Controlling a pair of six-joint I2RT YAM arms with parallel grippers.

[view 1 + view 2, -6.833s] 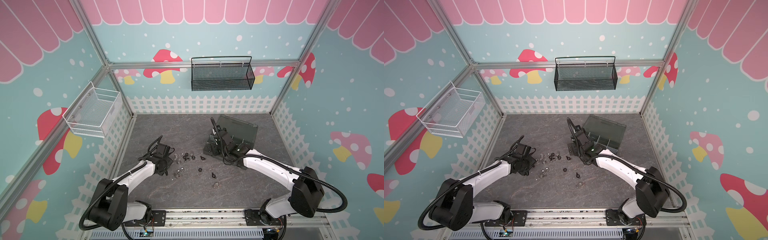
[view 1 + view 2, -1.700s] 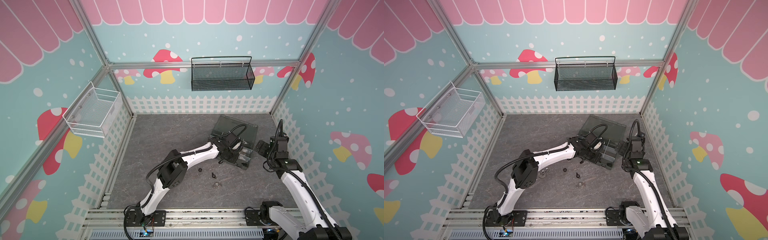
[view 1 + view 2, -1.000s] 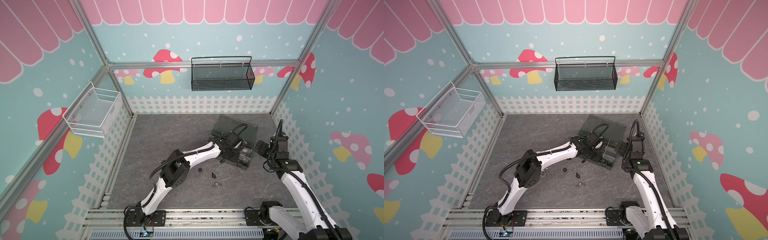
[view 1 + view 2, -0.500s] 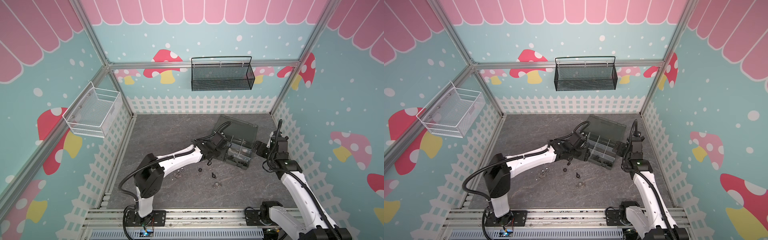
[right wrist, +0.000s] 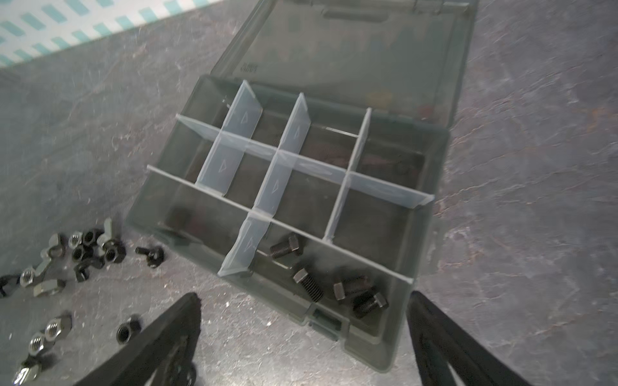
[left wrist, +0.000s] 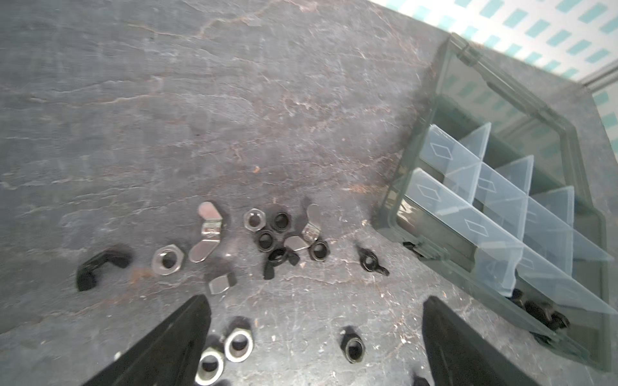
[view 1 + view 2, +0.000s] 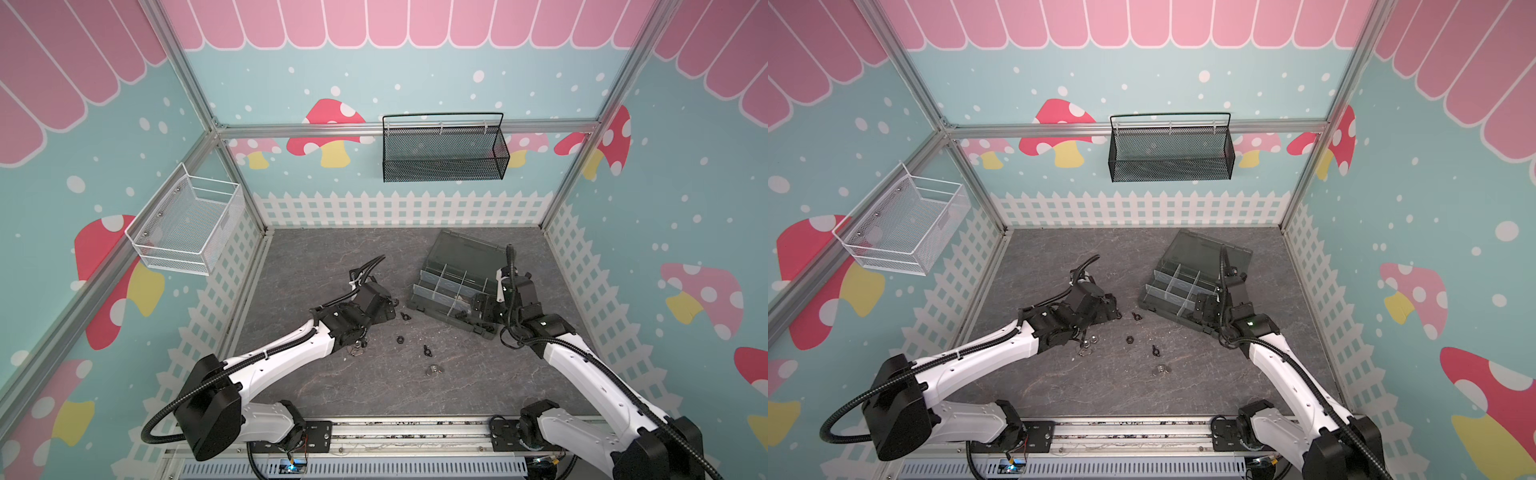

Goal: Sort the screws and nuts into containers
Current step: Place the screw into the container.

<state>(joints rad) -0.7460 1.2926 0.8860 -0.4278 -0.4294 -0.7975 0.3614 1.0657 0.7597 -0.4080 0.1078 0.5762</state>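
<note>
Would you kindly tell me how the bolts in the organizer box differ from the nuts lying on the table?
The bolts are all black; the nuts are mixed, some silver, some black. The bolts have a head and a threaded shank; the nuts are flat rings with a centre hole. The bolts lie together in one cell of the box; the nuts lie loose on the table outside it. Both are small fasteners.

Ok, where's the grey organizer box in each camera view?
Both top views: organizer box sits right of centre, lid open.
Left wrist: box partly cut off at the frame edge, beyond the loose nuts.
Right wrist: box fills the middle of the picture.
Shared landmark: the lone black wing nut just off the box's corner, in all four.
</note>
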